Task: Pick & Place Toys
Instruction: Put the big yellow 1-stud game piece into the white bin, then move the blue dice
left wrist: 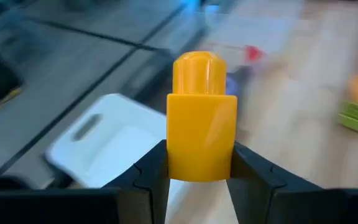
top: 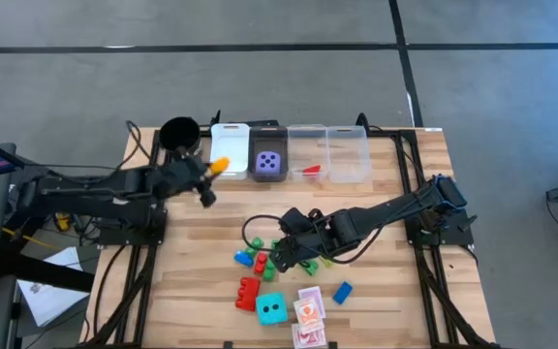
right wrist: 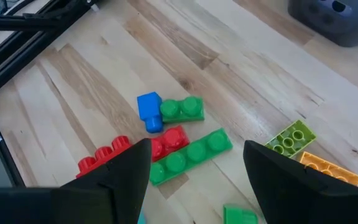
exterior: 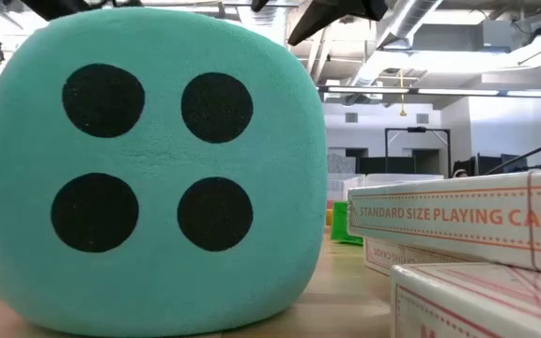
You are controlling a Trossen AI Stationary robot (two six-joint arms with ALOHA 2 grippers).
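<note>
Transport step: my left gripper (top: 211, 173) pinches the orange brick (left wrist: 202, 118) just above the white bin (top: 229, 147); next I'd centre and release. Right gripper (right wrist: 194, 163) hangs spread over the green brick (right wrist: 190, 156) pile, mid-table.

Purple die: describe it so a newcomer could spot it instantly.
Look at the row of bins along the table's far edge. The purple die sits inside the dark bin, second from the left. It's the only die in a bin; the cyan die lies on the table.
</note>
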